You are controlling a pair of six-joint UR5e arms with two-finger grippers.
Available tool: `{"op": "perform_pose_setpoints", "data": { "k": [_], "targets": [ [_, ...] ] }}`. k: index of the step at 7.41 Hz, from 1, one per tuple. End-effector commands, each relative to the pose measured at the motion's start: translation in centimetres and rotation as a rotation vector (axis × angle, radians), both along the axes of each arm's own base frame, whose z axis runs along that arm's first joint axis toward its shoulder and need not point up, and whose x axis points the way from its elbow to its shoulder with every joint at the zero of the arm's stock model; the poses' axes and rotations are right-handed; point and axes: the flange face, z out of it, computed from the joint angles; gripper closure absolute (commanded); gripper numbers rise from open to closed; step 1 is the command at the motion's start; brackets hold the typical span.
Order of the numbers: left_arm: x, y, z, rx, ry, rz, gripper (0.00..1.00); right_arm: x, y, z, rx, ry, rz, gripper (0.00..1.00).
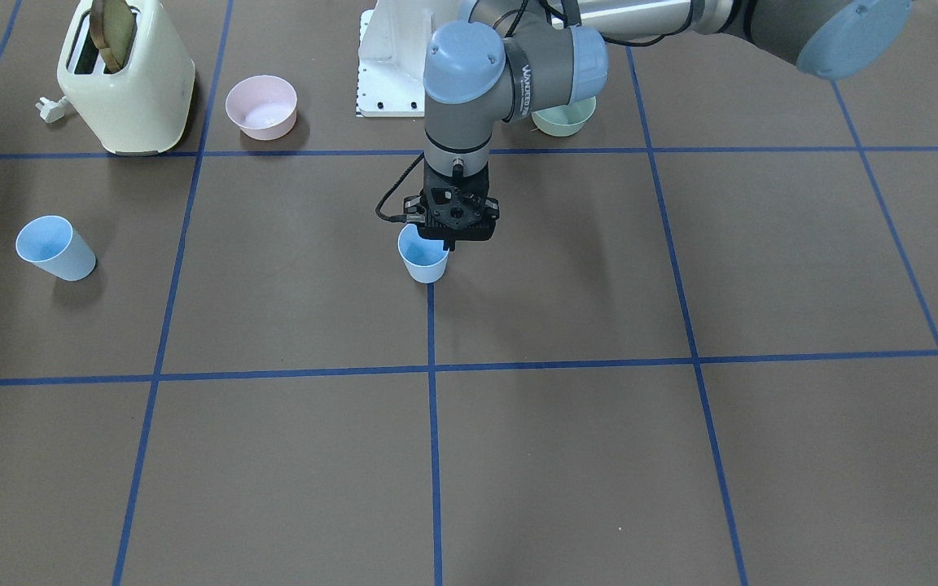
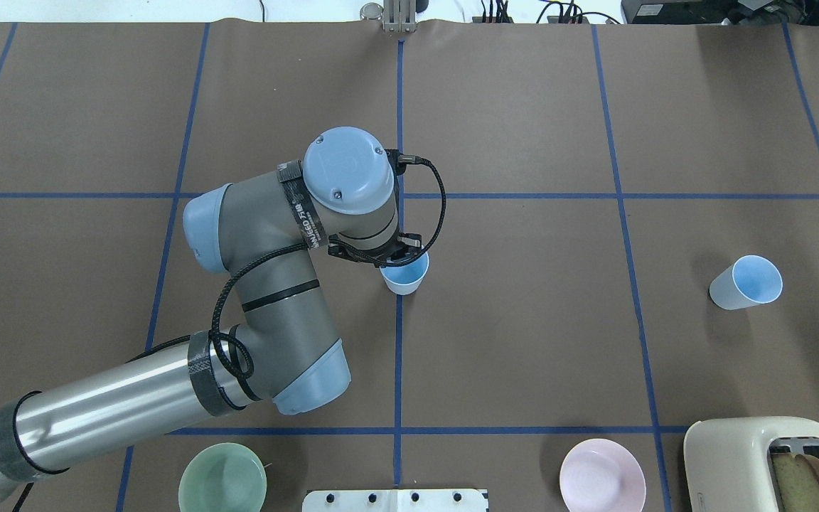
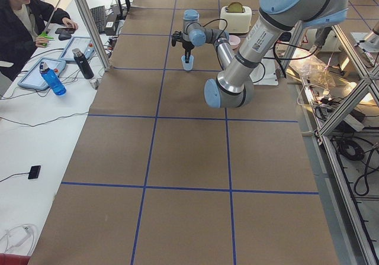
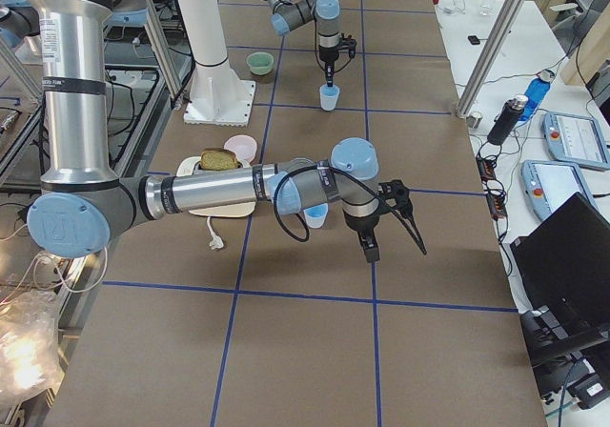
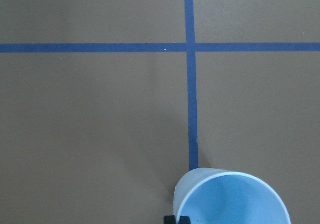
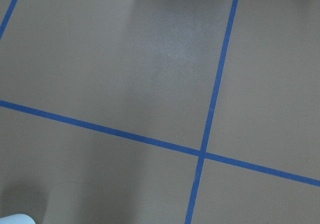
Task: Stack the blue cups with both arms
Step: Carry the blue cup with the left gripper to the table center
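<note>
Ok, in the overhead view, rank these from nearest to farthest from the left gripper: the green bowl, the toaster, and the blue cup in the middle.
From the left gripper:
1. Middle blue cup, right below it on the centre line.
2. Green bowl, beside the robot's base, on its left.
3. Toaster, the view's bottom right corner.
</note>
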Motion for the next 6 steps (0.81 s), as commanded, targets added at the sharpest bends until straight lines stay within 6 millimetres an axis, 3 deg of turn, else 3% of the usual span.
{"op": "perform_pose_setpoints", "data": {
  "k": [1, 2, 4, 5, 6],
  "targets": [
    [0.47, 0.34, 0.27, 0.000, -0.003, 0.006, 1.00, -0.06, 0.02, -0.03, -0.001, -0.008, -0.002, 0.00],
    [0.74, 0.55, 0.48, 0.002, -0.006, 0.011, 1.00, -0.06, 0.02, -0.11, 0.000, -0.008, -0.002, 0.00],
    [0.96, 0.70, 0.61, 0.002, -0.009, 0.018, 0.87, -0.06, 0.02, -0.03, -0.001, -0.008, -0.002, 0.00],
    [0.96, 0.70, 0.61, 0.003, -0.009, 0.019, 0.64, -0.06, 0.02, -0.03, 0.000, -0.007, -0.003, 0.00],
    [0.64, 0.85, 0.23, 0.011, 0.000, 0.020, 0.29, -0.06, 0.02, -0.03, 0.000, -0.007, -0.003, 0.00]
  ]
}}
